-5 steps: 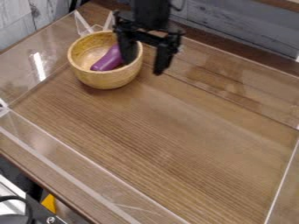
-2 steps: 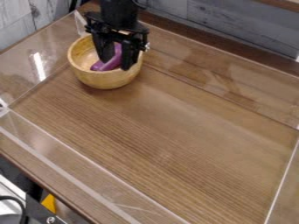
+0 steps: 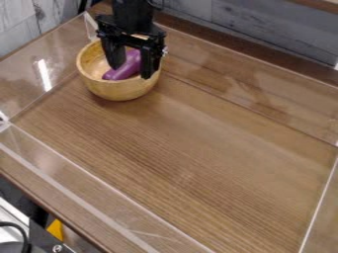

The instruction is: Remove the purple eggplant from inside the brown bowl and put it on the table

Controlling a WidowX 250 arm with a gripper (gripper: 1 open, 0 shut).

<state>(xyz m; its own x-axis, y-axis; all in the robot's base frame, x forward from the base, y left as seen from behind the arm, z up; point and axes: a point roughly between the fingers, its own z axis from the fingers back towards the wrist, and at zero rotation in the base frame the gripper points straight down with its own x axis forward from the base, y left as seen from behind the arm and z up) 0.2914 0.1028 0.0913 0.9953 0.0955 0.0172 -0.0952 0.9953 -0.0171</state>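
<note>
The brown bowl (image 3: 111,87) stands at the far left of the table (image 3: 199,148). Inside it lies the purple eggplant (image 3: 123,69), partly covered by my fingers. My black gripper (image 3: 130,61) points straight down over the bowl, open, with one finger on each side of the eggplant. I cannot tell whether the fingers touch it.
Low clear plastic walls (image 3: 40,74) run along the table's edges. A grey plank wall (image 3: 264,25) rises behind the table. Bare wood-grain surface spreads to the right of the bowl and towards the near edge.
My gripper has moved left from beside the bowl's right rim to directly over the eggplant. It stays open. The bowl and eggplant have not moved.
</note>
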